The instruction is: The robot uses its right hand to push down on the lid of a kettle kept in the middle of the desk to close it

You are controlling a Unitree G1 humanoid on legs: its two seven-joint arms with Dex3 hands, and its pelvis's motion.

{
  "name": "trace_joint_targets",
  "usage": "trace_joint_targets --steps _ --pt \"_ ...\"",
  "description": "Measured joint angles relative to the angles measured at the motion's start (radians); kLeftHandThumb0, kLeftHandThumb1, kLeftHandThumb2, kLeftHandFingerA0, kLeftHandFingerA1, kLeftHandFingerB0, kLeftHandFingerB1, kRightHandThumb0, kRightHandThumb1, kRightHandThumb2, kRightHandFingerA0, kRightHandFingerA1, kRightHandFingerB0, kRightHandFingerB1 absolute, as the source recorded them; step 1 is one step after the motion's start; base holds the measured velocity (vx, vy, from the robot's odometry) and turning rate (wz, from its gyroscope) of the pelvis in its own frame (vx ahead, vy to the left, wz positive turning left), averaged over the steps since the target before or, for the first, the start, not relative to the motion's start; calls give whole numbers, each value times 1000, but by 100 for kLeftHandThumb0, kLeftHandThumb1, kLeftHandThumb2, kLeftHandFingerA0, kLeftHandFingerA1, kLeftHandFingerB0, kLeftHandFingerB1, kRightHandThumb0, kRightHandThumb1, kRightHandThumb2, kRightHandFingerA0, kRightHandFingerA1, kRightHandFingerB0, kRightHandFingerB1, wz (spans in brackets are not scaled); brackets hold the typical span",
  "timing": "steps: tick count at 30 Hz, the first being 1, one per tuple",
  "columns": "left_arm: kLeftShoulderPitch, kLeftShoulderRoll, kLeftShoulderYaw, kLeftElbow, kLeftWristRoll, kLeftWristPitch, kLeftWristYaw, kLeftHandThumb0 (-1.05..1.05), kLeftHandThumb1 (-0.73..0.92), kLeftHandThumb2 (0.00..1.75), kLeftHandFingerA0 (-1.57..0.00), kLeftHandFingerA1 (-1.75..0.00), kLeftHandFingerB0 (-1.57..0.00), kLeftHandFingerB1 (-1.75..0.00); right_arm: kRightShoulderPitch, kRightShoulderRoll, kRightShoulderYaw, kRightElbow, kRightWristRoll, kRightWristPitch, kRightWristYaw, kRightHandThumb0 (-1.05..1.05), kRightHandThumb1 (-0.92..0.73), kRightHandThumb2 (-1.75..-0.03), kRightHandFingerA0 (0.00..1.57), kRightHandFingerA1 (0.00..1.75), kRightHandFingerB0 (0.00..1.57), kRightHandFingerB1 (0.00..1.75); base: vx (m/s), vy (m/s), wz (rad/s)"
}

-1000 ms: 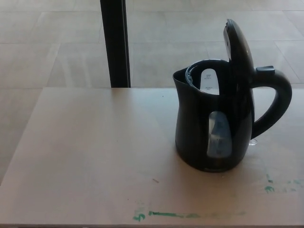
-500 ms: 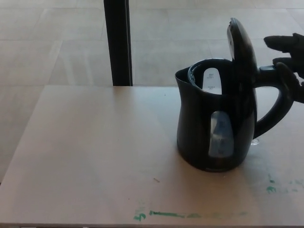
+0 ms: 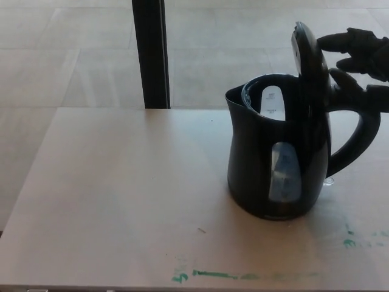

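Kettle (image 3: 276, 164) on desk (image 3: 121, 194), right hand (image 3: 358, 61) just behind its upright lid (image 3: 309, 61).

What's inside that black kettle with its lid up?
Through the kettle's open top only the inner back wall with a pale level window shows. The bottom is hidden by its dark body, so water cannot be judged. The lid stands upright.

Pale worktop before me, tiled floor beyond it.

My worktop (image 3: 121, 182) is a light wooden board filling the lower part of my view, its far edge running across at about mid-height. Green paint smears (image 3: 213, 275) mark it near 6 o'clock, with smaller green flecks (image 3: 349, 242) toward 4 o'clock. Past the far edge lies a floor (image 3: 73, 55) of large beige tiles with soft daylight reflecting off it. A dark upright post (image 3: 151, 53) rises at 11 o'clock, just behind the worktop.
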Motion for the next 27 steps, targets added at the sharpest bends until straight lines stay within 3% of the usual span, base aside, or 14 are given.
trace_joint_targets --steps 1,2,4,7,8,9,10,12,13,14,21,27 --pt "1 1 -1 1 0 0 0 -71 69 61 -46 -46 -31 -33 -5 -1 2 4 -9 0 3 -88 -92 -71 28 43 31 33 0 0 0" --pt "2 2 -2 1 -1 0 0 -71 70 61 -46 -47 -31 -34 -8 -2 6 7 -15 -1 5 -84 -71 -114 25 53 21 45 0 0 0" --pt "5 3 -4 2 -1 0 0 -71 70 61 -46 -47 -31 -34 -12 -6 19 14 -31 -7 11 -84 -71 -114 25 53 21 45 0 0 0" --pt "8 4 -7 4 -3 0 0 -70 70 61 -44 -46 -31 -33 -19 -6 36 24 -55 -18 22 -83 -70 -112 24 53 22 45 0 0 0" --pt "8 4 -7 5 -4 0 -1 -71 69 61 -44 -46 -30 -33 -24 -6 43 28 -61 -20 26 -87 -91 -68 31 42 32 32 0 0 0" --pt "7 4 -8 5 -4 0 -1 -72 70 61 -44 -47 -30 -33 -31 -6 52 33 -68 -24 28 -87 -90 -68 32 41 32 32 0 0 0" --pt "8 4 -9 5 -4 0 -1 -71 69 61 -46 -47 -31 -33 -36 -6 61 36 -76 -27 31 -91 -78 -78 33 48 30 36 0 0 0" --pt "8 4 -10 5 -5 0 0 -70 69 61 -47 -47 -32 -33 -47 -1 74 41 -90 -34 36 -88 -76 -78 35 48 31 37 0 0 0" --pt "8 4 -10 5 -5 0 0 -70 69 61 -47 -47 -32 -33 -50 2 79 43 -94 -37 38 -88 -76 -78 35 48 31 37 0 0 0" --pt "7 4 -11 5 -6 0 0 -69 69 61 -48 -47 -33 -34 -56 6 82 51 -98 -42 40 -83 -88 -67 34 45 34 32 0 0 0" --pt "2 6 -24 5 -6 -1 -1 -70 70 61 -49 -47 -36 -35 -102 29 167 71 -167 -60 63 -81 -87 -66 26 38 32 31 0 0 0" --pt "4 7 -35 2 -6 -2 0 -72 68 61 -48 -47 -35 -35 -179 35 211 111 -222 -63 89 -82 -85 -66 31 43 33 31 0 0 0"
